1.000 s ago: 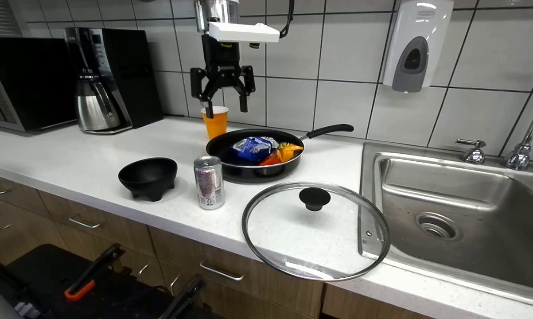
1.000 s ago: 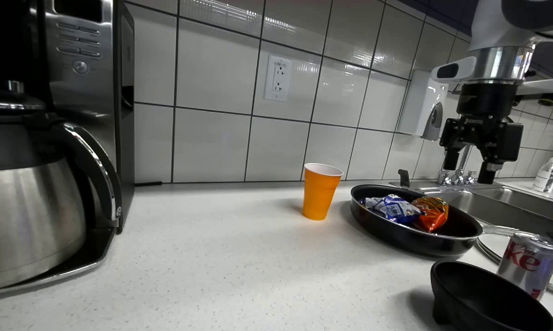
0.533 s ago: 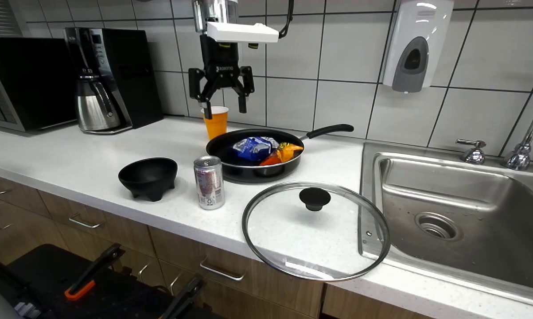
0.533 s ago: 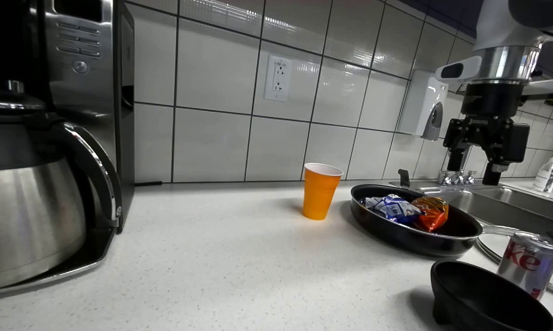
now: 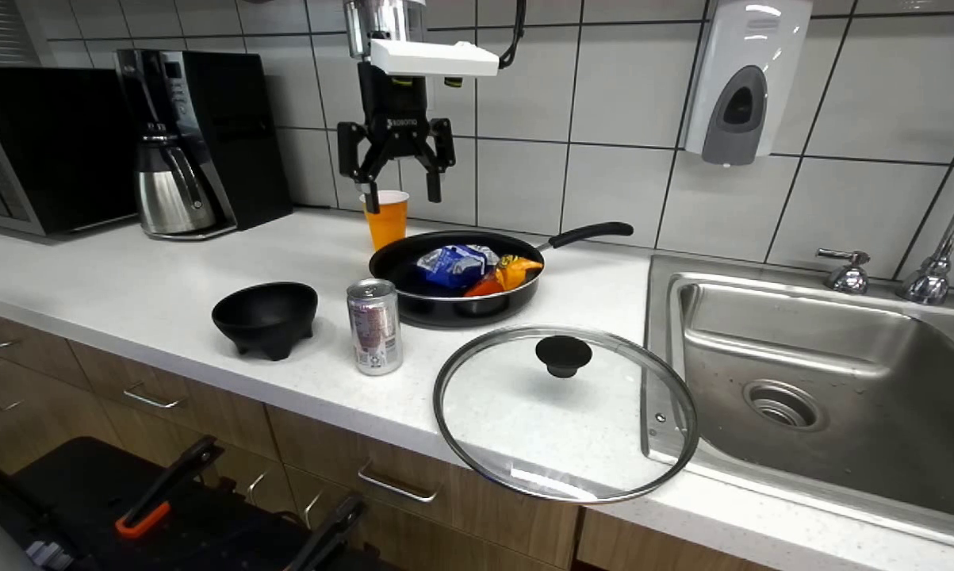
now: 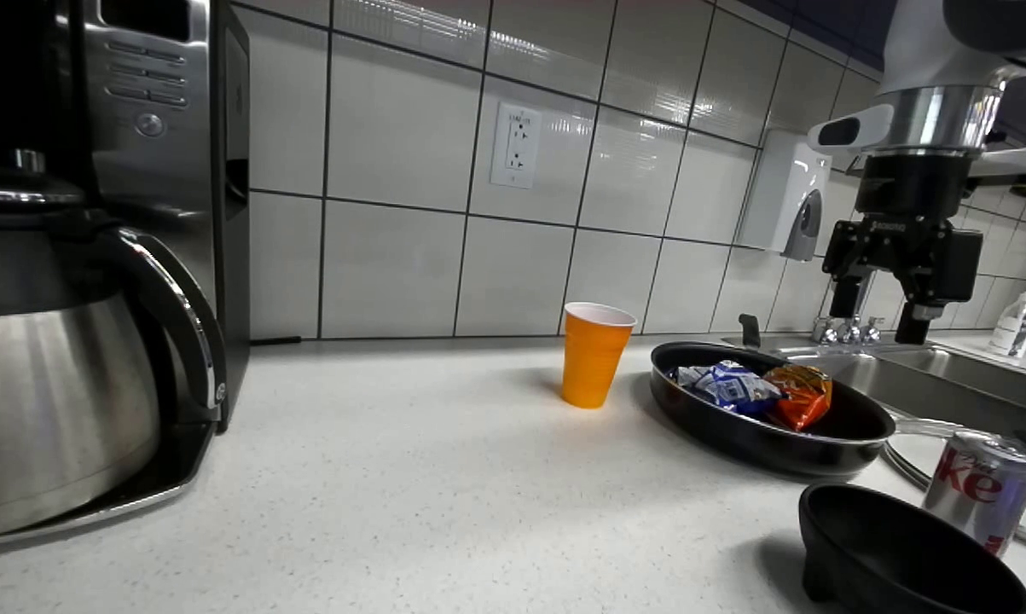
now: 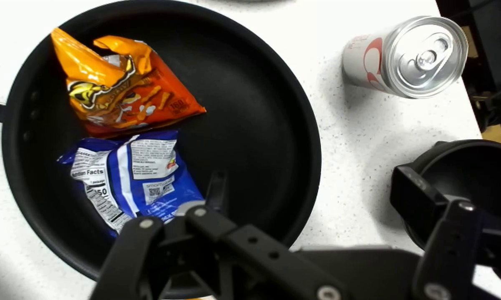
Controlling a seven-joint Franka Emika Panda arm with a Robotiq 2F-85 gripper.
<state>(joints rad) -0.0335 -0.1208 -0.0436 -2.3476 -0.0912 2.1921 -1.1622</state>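
My gripper (image 5: 404, 196) hangs open and empty above the counter; it also shows in an exterior view (image 6: 878, 321) and in the wrist view (image 7: 317, 189), fingers wide apart. Below it is a black frying pan (image 5: 413, 311) holding a blue snack bag (image 5: 451, 267) and an orange-red snack bag (image 5: 515, 272). In the wrist view one finger overlaps the pan and blue bag (image 7: 150, 175), the other overlaps the black bowl (image 7: 475, 175). A silver can (image 5: 375, 329) stands upright between bowl and glass lid (image 5: 508, 396). An orange cup (image 6: 596, 358) stands behind the pan. The gripper touches nothing.
A coffee maker (image 5: 231, 135) with a steel carafe and a dark microwave (image 5: 56, 151) stand at one end of the counter. A steel sink (image 5: 802, 333) with faucet is at the other. The pan handle (image 5: 591, 233) points toward the tiled wall, where a soap dispenser (image 5: 750, 79) hangs.
My gripper has shifted very slightly, leftward in an exterior view and rightward where the carafe is near, then held still over the last half second. It stays open; the objects have not moved.
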